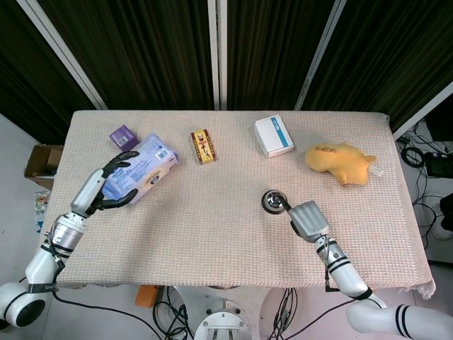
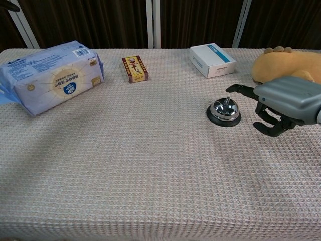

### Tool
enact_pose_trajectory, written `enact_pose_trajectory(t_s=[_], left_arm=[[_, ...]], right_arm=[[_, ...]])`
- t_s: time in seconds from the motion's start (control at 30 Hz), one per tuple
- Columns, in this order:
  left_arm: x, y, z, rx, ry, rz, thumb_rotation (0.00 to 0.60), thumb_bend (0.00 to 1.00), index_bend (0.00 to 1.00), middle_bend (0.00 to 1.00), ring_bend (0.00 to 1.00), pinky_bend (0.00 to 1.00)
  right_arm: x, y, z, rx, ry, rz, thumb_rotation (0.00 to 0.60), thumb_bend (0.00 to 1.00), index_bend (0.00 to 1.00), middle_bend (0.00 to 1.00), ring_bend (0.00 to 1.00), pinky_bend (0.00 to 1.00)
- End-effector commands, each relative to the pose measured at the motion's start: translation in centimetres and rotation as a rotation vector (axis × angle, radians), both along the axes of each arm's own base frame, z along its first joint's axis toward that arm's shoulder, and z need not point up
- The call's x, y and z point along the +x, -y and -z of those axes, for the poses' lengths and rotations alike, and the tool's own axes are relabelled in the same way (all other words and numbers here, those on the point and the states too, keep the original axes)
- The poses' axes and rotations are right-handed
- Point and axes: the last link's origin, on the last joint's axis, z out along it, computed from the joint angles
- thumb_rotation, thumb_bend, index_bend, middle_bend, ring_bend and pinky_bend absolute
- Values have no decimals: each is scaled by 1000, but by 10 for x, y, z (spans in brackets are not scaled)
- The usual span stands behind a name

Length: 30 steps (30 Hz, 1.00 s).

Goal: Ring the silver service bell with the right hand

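A: What is hard to see?

B: In the chest view the right hand (image 2: 286,103) is cut off at the edge, and the yellow plush toy (image 2: 281,65) sits partly behind it. The left hand (image 1: 113,185) shows fully only in the head view. The small purple box (image 1: 124,136) shows only there too.

A: What is the right hand doing?

B: It holds nothing. One finger (image 2: 239,90) points out just above the silver service bell (image 2: 223,111), and I cannot tell if it touches the button. The other fingers curl down.

A: Where is the bell?

B: On the table (image 1: 212,234), right of the middle, just beside the right hand.

A: And the left hand?

B: Its fingers are spread and curved in the air above the blue tissue pack (image 1: 145,166).

A: How many things?

B: One bell, one tissue pack, one toy, one white box (image 2: 212,59), one little red and yellow box (image 2: 134,69), one purple box. Two hands.
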Motion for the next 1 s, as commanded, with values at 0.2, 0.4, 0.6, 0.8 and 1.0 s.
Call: enact_pose_trajectory(t_s=[0.2, 0.4, 0.6, 0.8, 1.0], left_arm=[[-1, -1, -2, 7, -2, -4, 337, 263, 143, 138, 110, 193], [0, -1, -3, 7, 1, -2, 341, 263, 143, 138, 110, 193], [1, 0, -1, 2, -1, 1, 343, 264, 143, 138, 110, 193], [-2, -1, -2, 3, -7, -7, 338, 264, 143, 138, 110, 193], [0, 0, -6, 12, -2, -6, 342, 264, 142, 138, 110, 193]], right_arm=[[-8, 1, 9, 45, -36, 50, 600, 418, 0, 801, 868, 814], [7, 1, -5, -10, 49, -2, 600, 405, 0, 805, 875, 814], [4, 1, -3, -6, 51, 0, 600, 405, 0, 806, 875, 814], [-15, 2, 10, 64, -28, 65, 600, 394, 0, 806, 875, 814], [-8, 2, -5, 12, 4, 35, 600, 390, 0, 806, 875, 814]])
